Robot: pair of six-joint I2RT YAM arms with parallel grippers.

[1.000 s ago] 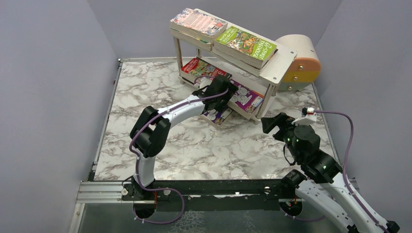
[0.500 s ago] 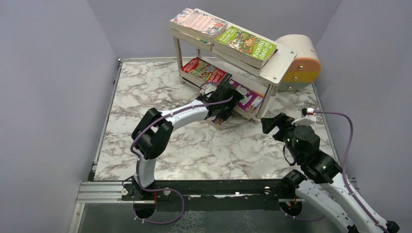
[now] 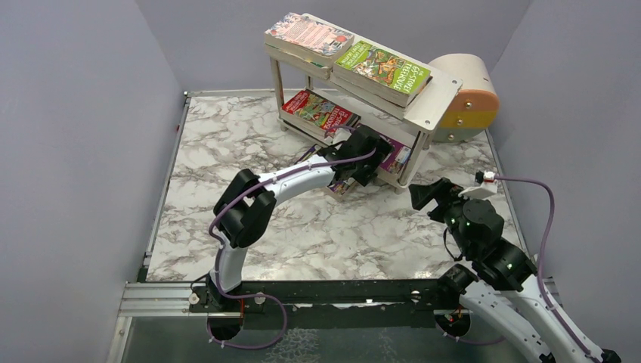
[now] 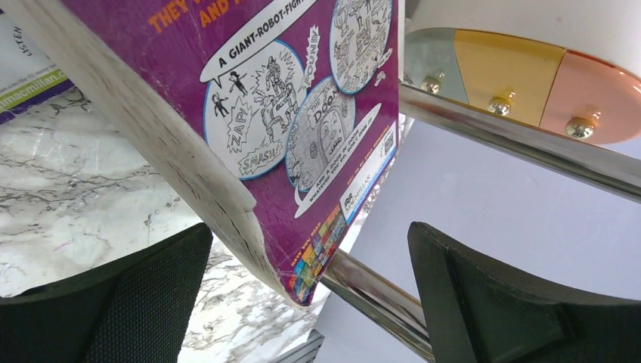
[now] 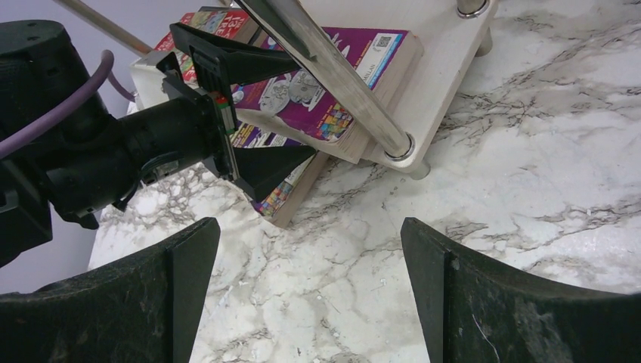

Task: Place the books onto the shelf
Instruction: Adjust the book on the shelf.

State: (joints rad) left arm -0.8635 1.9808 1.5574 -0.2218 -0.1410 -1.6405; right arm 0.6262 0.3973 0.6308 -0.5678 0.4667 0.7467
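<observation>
Top view: the left end effector [image 3: 370, 156] is seen spread wide at the lower board of the shelf [image 3: 438, 97], where the purple book [image 3: 396, 157] is laid flat.

Left wrist: nothing is pinched. A thick, fairly stiff paperback is judged, best taken near its stiffer spine.

Right wrist: the right end effector [image 5: 306, 242] is held spread and empty. The book's long axis is judged to run along the board.

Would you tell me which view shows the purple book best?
Right wrist: the purple book lies nearly whole on the lower board. Left wrist shows only one corner, close up; top external a sliver behind the left arm.
</observation>
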